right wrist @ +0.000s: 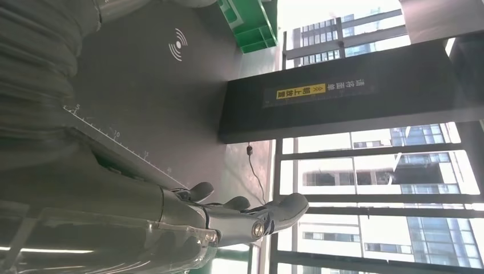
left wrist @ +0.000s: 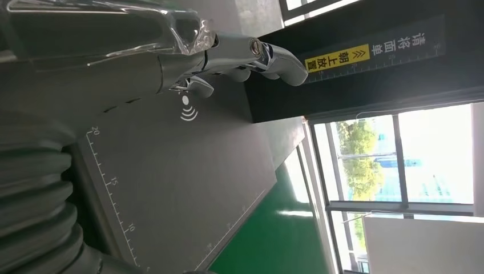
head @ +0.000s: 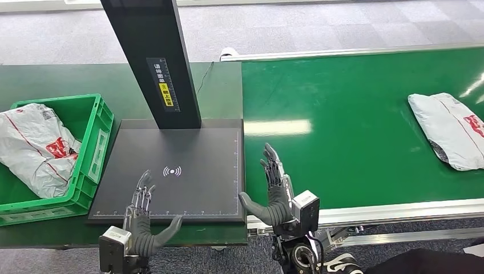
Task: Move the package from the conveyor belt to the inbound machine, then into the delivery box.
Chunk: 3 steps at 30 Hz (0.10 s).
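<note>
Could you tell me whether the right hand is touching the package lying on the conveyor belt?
Apart. The head view shows the right hand open at the belt's near left edge, with bare green conveyor belt between it and the package far right.

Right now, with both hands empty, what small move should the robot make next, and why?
Probably reach the right hand toward the package on the conveyor belt. Both hands hover open, the left hand over the bare inbound machine plate. The green box already holds one package, so the belt one looks next.
</note>
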{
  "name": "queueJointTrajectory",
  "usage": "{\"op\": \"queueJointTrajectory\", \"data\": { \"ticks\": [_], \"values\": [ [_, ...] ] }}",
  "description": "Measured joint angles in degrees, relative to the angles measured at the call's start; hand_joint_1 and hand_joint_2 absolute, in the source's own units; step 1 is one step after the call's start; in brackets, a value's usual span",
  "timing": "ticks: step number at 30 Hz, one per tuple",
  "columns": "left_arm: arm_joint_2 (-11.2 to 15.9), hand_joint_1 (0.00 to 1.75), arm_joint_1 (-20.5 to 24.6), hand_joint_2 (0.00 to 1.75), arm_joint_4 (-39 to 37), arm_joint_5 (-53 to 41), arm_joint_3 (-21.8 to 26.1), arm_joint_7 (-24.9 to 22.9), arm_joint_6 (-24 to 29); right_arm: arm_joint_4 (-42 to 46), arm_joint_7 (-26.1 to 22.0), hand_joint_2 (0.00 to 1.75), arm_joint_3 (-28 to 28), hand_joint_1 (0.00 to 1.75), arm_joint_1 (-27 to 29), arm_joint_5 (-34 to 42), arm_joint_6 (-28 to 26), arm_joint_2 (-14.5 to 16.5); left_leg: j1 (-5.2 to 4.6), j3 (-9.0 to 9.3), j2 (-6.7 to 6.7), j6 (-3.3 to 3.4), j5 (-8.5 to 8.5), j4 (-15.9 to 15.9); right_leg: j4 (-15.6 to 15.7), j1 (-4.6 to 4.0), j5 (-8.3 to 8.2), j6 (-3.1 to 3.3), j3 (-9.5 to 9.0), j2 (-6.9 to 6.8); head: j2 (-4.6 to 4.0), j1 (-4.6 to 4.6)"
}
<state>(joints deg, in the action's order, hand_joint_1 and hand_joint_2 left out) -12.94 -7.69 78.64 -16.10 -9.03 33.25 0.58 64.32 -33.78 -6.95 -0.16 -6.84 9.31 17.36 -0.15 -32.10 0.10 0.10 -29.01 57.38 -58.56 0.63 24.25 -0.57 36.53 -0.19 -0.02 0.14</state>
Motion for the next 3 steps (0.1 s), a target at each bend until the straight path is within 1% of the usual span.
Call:
{"op": "queueJointTrajectory", "data": {
  "ticks": [3],
  "values": [
    [-0.36, 0.00, -0.13, 1.75, 0.00, -0.42, -0.03, -0.40, -0.02, 0.00, -0.03, 1.75, -0.52, 0.00, 0.26, 0.10, 0.00, 0.03, 0.00, 0.00, 0.00, 0.00, 0.00, 0.00, 0.00, 0.00, 0.00, 0.00, -0.01, 0.00, 0.00, 0.00]
  ]
}}
